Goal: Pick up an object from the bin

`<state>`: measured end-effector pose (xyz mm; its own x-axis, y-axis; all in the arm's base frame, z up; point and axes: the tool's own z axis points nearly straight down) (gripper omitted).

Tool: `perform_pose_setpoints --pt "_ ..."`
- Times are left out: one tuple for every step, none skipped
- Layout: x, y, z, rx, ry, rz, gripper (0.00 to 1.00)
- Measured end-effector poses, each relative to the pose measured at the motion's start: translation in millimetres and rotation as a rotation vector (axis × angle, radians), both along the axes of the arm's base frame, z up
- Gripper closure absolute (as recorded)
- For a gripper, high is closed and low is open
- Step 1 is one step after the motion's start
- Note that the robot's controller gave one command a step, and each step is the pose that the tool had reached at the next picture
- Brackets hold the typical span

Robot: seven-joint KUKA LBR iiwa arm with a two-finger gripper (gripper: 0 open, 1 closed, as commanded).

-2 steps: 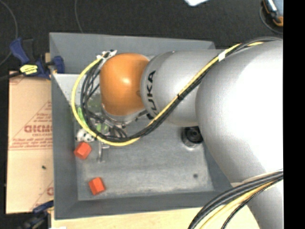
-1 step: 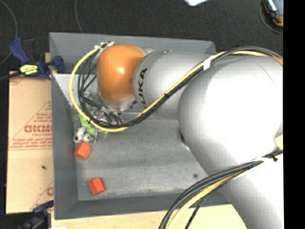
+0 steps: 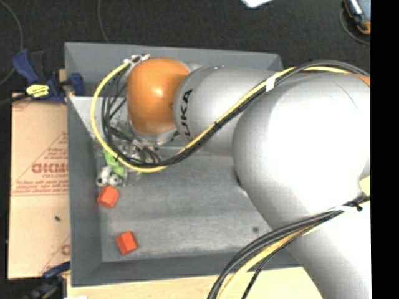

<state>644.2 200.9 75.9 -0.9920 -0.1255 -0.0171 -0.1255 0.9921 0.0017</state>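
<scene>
Two blocks: upper orange block (image 3: 108, 197) by the bin's (image 3: 187, 53) left wall, lower orange block (image 3: 126, 242) toward the front-left corner.
Claw (image 3: 128, 151): down at the left side; open or closed, cannot tell.
Nearest: green piece (image 3: 112, 159) and white piece (image 3: 107, 179), just below-left of the claw.
Lettering: "UKA" on the arm (image 3: 206, 111).

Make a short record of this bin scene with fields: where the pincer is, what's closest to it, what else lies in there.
pincer place: pincer low by the left wall of the bin, under the arm's orange cover
nearest things: green piece; white and grey piece just below it
other things: orange block; second orange block near the front left corner
held: cannot tell
</scene>
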Motion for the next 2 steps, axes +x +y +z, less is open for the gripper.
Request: perform_pose_setpoints --pt "6.7 10.9 80.3 0.004 -0.009 -0.012 1.00" --pt "7.8 11.0 82.4 0.005 -0.013 -0.010 1.00"
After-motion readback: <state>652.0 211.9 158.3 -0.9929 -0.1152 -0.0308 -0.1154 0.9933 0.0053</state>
